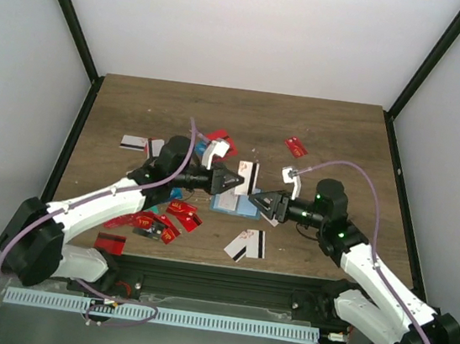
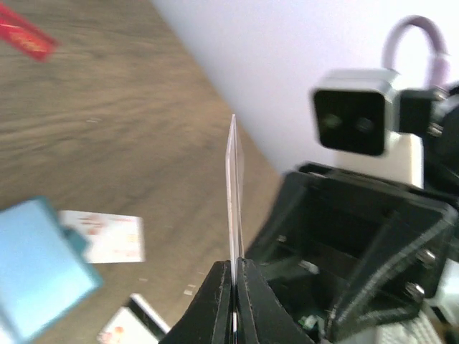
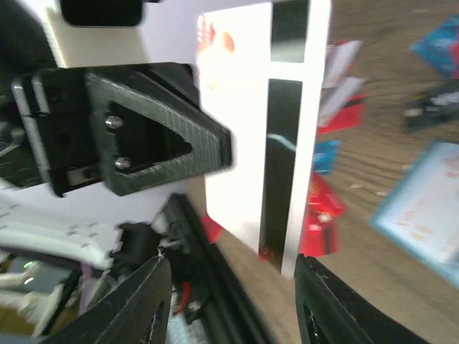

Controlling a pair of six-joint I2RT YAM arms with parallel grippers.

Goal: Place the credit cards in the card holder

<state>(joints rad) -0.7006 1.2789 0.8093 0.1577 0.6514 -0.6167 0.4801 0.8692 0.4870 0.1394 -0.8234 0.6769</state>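
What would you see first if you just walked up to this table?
The two robot arms meet nose to nose at the middle of the table. The left gripper pinches a white card with a black stripe, and the open right gripper faces it. Just beneath them lies the light blue card holder, and red cards are scattered to the left.

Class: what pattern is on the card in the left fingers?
The card: white, black stripe, red marks; clearest in right wrist view.

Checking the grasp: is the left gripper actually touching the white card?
Touching. The left wrist view shows the left gripper shut on the lower edge of the white card, which stands edge-on between its jaws.
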